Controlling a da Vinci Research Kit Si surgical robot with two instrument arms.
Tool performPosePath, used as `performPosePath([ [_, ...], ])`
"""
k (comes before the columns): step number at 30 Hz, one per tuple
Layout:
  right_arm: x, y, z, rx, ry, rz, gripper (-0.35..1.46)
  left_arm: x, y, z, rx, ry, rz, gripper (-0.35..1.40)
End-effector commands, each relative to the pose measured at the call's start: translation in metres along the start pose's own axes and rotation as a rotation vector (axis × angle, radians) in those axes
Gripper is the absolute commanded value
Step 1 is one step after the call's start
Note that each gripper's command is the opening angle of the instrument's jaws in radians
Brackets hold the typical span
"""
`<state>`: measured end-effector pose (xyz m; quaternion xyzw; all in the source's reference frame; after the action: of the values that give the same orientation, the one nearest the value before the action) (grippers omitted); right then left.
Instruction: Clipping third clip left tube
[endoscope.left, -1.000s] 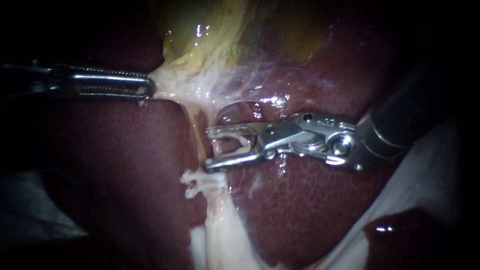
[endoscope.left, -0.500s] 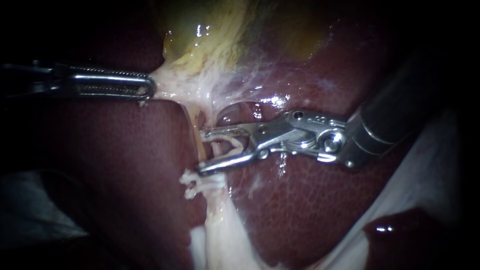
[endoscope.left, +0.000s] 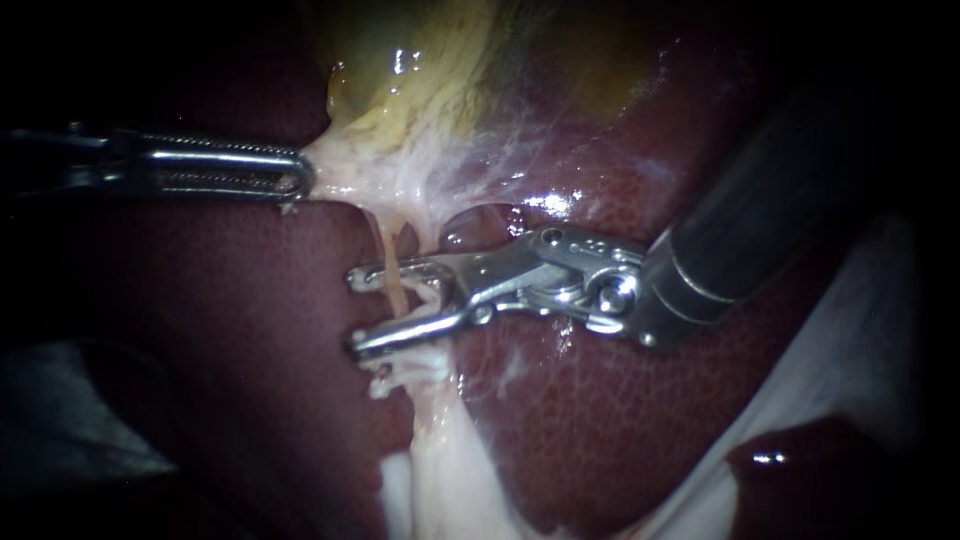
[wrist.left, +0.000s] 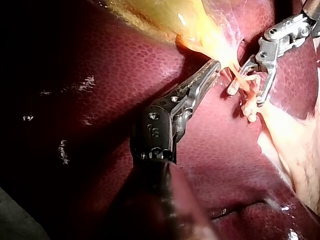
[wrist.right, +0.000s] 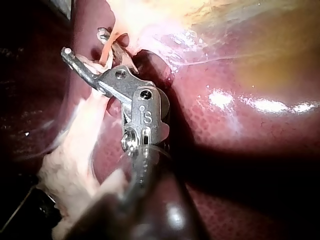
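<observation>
My left instrument (endoscope.left: 298, 180) comes in from the left, its jaws shut on pale tissue at the neck of the yellow-green gallbladder (endoscope.left: 430, 60), which it holds stretched leftward. A thin orange-yellow tube, the left tube (endoscope.left: 390, 262), runs down from there. My right instrument (endoscope.left: 357, 312) has open jaws that straddle this tube, one jaw on either side, and a white clip (endoscope.left: 438, 292) sits inside them. Just below, white clips (endoscope.left: 400, 368) sit on the tube. The left wrist view shows the left instrument (wrist.left: 216, 64) and the right instrument (wrist.left: 245, 92) around the tube. In the right wrist view the tube (wrist.right: 106, 47) crosses between the right instrument (wrist.right: 85, 42) jaws.
Dark red liver (endoscope.left: 600, 420) lies all around and beneath the tube. A pale band of tissue (endoscope.left: 440, 460) runs down from the clips. Pale tissue also shows at the right, behind the right instrument's shaft.
My right instrument has slid left across the liver: its open jaws, first beside the tube, now reach past it on both sides. The left instrument has held still.
</observation>
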<state>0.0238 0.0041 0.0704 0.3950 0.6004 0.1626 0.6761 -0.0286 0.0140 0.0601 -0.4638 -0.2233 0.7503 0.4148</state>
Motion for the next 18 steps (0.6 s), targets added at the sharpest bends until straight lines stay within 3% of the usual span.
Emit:
performPosePath([
  [1, 0.0001, 0.0000, 0.0001, 0.000, 0.008, -0.001, 0.48, 0.0000, 0.0000, 0.0000, -0.001, 0.000, 0.000, -0.35],
  [8, 0.0021, -0.0008, -0.0002, -0.001, 0.021, 0.009, 0.48, 0.0000, -0.0001, 0.0000, -0.001, 0.000, 0.000, -0.35],
  [18, 0.0046, -0.0032, -0.0003, 0.015, 0.035, 0.018, 0.46, 0.0000, -0.0001, 0.0000, -0.001, 0.000, 0.000, -0.35],
])
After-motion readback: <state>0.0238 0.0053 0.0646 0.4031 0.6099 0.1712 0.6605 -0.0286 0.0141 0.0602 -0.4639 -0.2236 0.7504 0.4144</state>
